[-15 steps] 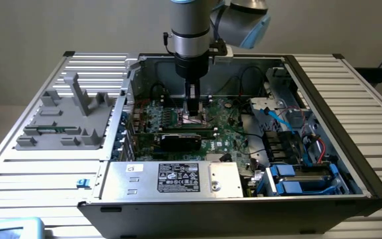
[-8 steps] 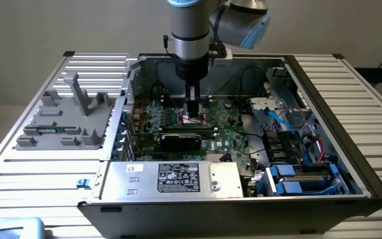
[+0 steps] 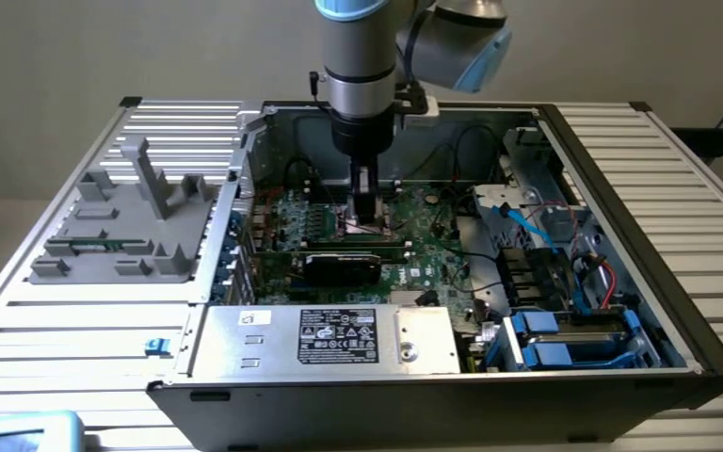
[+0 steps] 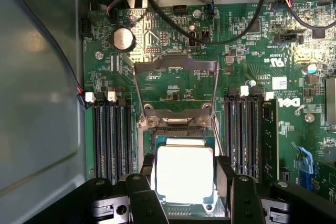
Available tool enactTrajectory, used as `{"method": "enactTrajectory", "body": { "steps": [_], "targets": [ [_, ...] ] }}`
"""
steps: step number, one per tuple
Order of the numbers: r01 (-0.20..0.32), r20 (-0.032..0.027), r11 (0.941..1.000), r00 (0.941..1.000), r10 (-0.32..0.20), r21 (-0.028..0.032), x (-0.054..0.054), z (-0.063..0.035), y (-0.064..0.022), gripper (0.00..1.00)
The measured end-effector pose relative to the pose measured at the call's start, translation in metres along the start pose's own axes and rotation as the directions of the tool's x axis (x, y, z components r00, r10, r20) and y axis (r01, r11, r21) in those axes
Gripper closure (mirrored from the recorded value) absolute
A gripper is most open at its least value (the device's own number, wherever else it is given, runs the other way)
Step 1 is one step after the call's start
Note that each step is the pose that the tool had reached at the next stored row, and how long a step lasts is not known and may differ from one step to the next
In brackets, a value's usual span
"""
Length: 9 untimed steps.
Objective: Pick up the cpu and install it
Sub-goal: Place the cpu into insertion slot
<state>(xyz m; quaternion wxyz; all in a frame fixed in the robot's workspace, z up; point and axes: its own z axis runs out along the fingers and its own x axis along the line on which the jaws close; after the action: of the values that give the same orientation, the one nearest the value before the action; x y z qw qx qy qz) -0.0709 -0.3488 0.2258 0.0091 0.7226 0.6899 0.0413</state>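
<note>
Jaws clamped on two opposite edges of the cpu (image 4: 184, 174); I see my gripper (image 3: 365, 224) low over the motherboard (image 3: 437, 252), centre of the exterior frame

The arm (image 3: 359, 85) stands vertical, its end effector (image 3: 365, 224) pointing straight down.

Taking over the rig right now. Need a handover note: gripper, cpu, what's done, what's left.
gripper: lowered inside the computer case, over the motherboard. It is gripping the cpu.
cpu: silver top up, at the socket, between the two banks of memory slots.
Done: cpu picked up and brought to the socket.
Left: check that it is seated. The retention frame stands open and is not yet closed.
</note>
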Motion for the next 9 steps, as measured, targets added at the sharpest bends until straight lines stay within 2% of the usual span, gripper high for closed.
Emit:
{"method": "enactTrajectory", "body": {
  "steps": [5, 9],
  "targets": [
    [-0.001, -0.0087, 1.0000, 1.0000, 0.001, 0.0003, 0.0001, 0.0048, -0.0004, 0.45],
    [-0.001, -0.0102, 1.0000, 0.9999, 0.001, 0.0004, -0.0001, 0.0090, -0.0007, 0.45]
  ]
}}
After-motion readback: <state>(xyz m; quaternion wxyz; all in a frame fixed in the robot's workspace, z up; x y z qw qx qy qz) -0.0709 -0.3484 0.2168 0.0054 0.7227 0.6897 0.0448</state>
